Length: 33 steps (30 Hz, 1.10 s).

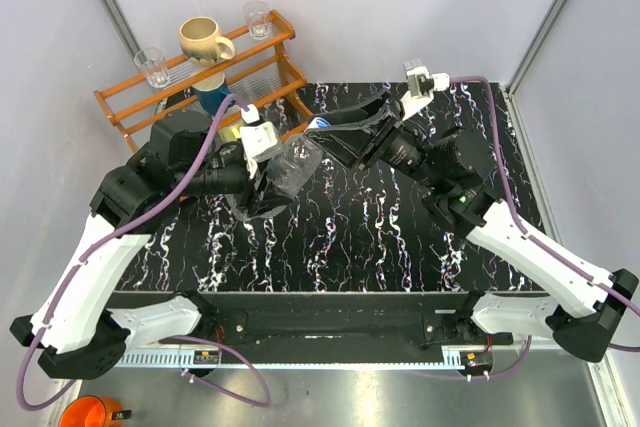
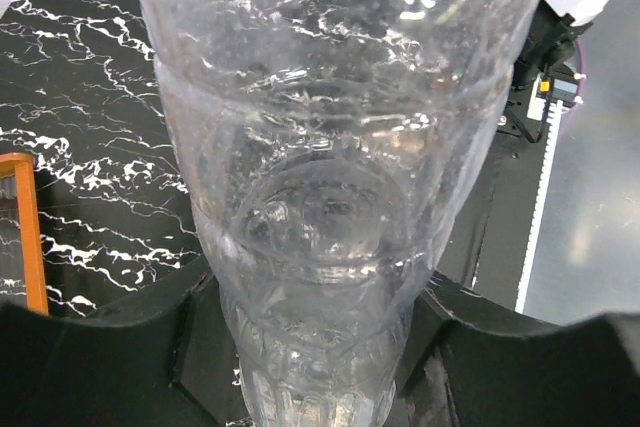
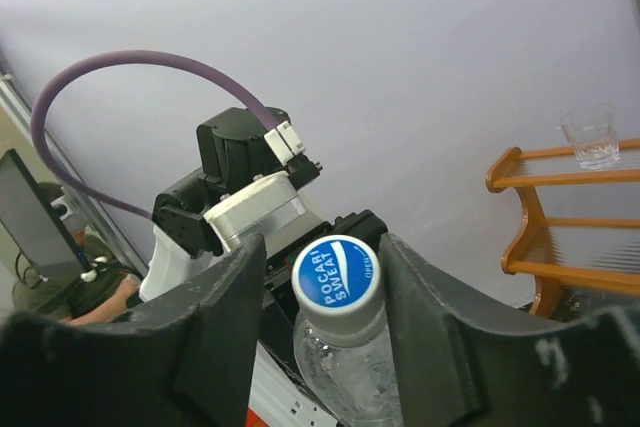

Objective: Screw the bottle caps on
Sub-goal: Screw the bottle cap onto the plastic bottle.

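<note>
Nearest to the left wrist camera is the clear ribbed bottle, which fills almost the whole view. The left claw is clamped on its body, with one black finger pressing on each side. In the top view this bottle is held above the black marbled tabletop, lying tilted with its neck toward the right arm.

The right claw stands around the cap, which sits on the neck of the bottle. The top of the cap is blue with the words POCARI SWEAT in white. The jaws are apart: a dark gap shows between the cap and one finger, and the other finger is very close to the cap, but I cannot tell if it touches.

At the far left corner stands a wooden rack. It carries a cream mug and two drinking glasses.
</note>
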### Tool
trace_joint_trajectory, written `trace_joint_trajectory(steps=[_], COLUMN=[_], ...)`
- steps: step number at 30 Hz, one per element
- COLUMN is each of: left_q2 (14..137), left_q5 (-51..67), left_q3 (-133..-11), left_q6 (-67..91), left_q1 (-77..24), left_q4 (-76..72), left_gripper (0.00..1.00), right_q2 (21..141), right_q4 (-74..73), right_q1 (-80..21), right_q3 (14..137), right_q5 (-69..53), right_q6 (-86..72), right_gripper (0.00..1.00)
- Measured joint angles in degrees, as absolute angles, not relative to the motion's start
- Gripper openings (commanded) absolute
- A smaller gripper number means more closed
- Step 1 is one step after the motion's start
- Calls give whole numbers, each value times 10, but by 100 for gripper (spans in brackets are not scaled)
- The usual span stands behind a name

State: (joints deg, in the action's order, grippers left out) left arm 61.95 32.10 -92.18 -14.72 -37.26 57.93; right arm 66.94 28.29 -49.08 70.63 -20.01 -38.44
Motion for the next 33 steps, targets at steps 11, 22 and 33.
trace_joint_trajectory(steps=[11,22,33], left_q2=[611,607,598], left_q5=[297,381,560], left_q3=[-874,-868,-859], left_q6=[-135,-110,-52], left_q1=[-373,-373,-358], left_q4=[552,507,468], left_gripper=[8,8,8], right_q2=[662,620,584], right_q4=[173,32,-33], right_q1=[-502,-514,-514], right_q3=[733,766,792], right_q5=[-175,-167,-186], right_q6=[-337,-262,-177], right_gripper=[84,100,100])
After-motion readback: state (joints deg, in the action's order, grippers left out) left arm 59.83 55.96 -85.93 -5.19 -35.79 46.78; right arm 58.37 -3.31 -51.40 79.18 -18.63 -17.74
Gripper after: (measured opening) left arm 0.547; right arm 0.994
